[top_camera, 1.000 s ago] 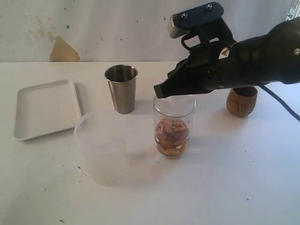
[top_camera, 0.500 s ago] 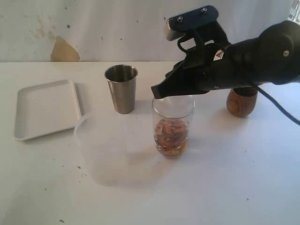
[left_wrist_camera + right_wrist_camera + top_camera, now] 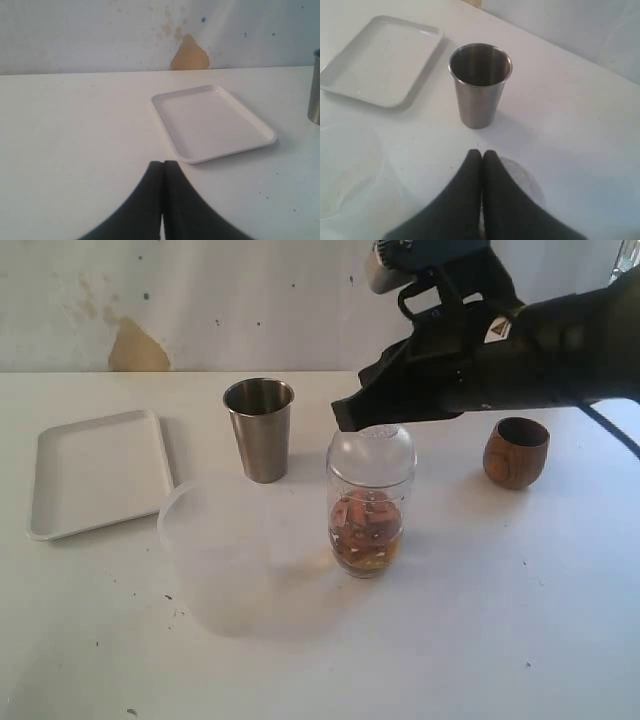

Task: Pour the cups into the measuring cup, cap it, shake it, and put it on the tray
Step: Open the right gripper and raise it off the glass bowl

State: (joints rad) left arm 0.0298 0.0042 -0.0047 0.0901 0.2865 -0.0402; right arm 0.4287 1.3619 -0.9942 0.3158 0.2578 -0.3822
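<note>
The measuring cup (image 3: 370, 510) stands mid-table with brown pieces in its lower part and a clear domed cap (image 3: 373, 443) on its mouth. My right gripper (image 3: 341, 423) hovers just above the cap, shut and holding nothing; in the right wrist view its tips (image 3: 481, 153) sit over the cap's clear disc (image 3: 522, 181). The steel tumbler (image 3: 259, 430) (image 3: 480, 85) stands upright behind and to the left. The wooden cup (image 3: 516, 452) is at the right. The white tray (image 3: 95, 470) (image 3: 212, 122) lies far left. My left gripper (image 3: 163, 162) is shut near the tray, outside the exterior view.
A wide frosted plastic cup (image 3: 215, 550) (image 3: 350, 170) stands in front of the tumbler, left of the measuring cup. The tumbler's edge (image 3: 315, 87) shows at the side of the left wrist view. A stained wall runs behind the table.
My right gripper has lifted from the measuring cup's mouth, and the clear cap now shows on top. The wooden cup is uncovered again. Nothing else moved.
</note>
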